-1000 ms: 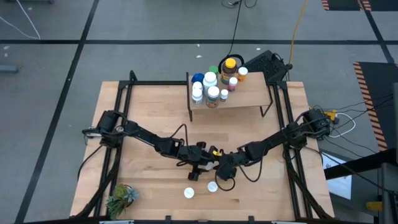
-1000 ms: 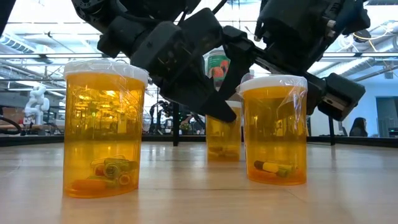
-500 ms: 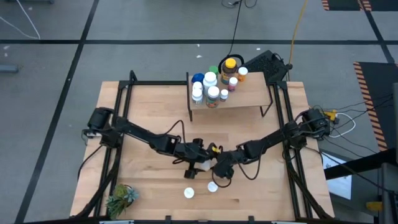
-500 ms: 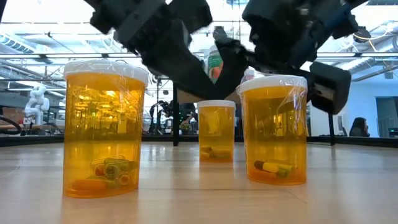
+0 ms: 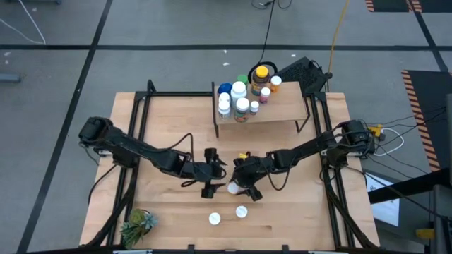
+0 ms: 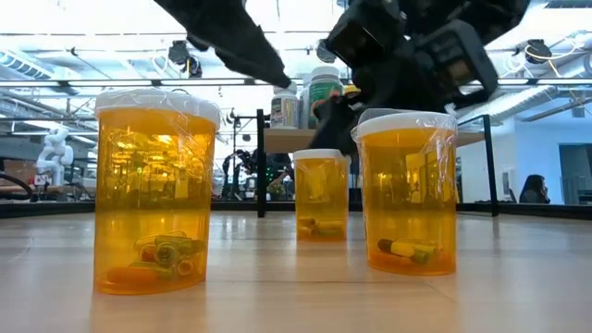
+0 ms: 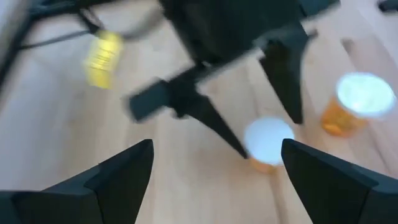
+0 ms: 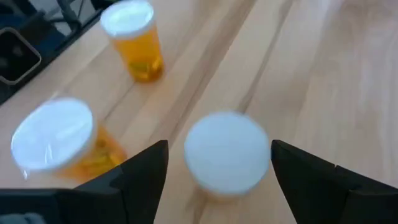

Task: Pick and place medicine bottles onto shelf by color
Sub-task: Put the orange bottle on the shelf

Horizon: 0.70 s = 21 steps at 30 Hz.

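Note:
Three white-capped orange medicine bottles stand upright on the tabletop. One bottle [image 5: 232, 188] [image 8: 227, 152] stands between the spread fingers of my right gripper [image 5: 239, 185] [image 8: 219, 144]; the right wrist view shows bare wood on both sides of its cap. My left gripper [image 5: 217, 175] [image 7: 214, 149] is open and holds nothing, just left of that bottle and facing it. The other two bottles [image 5: 241, 211] [image 5: 215, 219] stand nearer the front edge. The shelf [image 5: 282, 109] at the far middle carries several bottles [image 5: 240, 95] on its left and middle.
A small green plant [image 5: 136, 226] sits at the near left corner. The shelf's right end is bare board. In the low view the two near bottles [image 6: 157, 190] [image 6: 407, 190] stand in front of the far one [image 6: 321, 194].
My left gripper has drawn back toward the table's left edge and risen, away from the bottle it stood around. My right gripper has stayed nearly in place, and its fingers now stand on either side of that bottle.

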{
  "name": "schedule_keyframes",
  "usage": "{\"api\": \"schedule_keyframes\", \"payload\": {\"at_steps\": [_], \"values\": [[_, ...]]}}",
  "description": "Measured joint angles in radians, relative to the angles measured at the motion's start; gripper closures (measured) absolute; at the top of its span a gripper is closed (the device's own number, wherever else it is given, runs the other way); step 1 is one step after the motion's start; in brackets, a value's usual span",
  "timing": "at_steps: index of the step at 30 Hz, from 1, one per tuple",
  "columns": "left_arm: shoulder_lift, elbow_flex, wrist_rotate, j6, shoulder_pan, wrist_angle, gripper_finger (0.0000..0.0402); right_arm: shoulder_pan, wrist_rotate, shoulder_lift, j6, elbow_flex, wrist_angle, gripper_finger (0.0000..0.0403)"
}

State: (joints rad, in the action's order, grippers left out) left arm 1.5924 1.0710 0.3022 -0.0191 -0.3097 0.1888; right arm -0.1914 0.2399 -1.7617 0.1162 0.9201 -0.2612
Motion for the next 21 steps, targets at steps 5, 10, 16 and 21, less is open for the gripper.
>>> {"api": "schedule_keyframes", "payload": {"at_steps": [5,10,16,21], "values": [[-0.021,0.000,0.092,-0.027,-0.016,0.024,0.0043,-0.004,0.000,0.002,-0.002,-0.036,-0.095,0.0120],[-0.028,-0.002,0.127,-0.044,-0.020,0.050,0.0043,-0.006,-0.004,-0.003,-0.004,-0.053,-0.132,0.0135],[-0.029,-0.002,0.153,-0.045,-0.020,0.052,0.0043,-0.007,-0.005,-0.005,-0.003,-0.054,-0.139,0.0156],[-0.043,-0.002,0.155,-0.048,-0.020,0.053,0.0043,-0.009,-0.004,-0.028,-0.002,-0.054,-0.149,0.0167]]}}
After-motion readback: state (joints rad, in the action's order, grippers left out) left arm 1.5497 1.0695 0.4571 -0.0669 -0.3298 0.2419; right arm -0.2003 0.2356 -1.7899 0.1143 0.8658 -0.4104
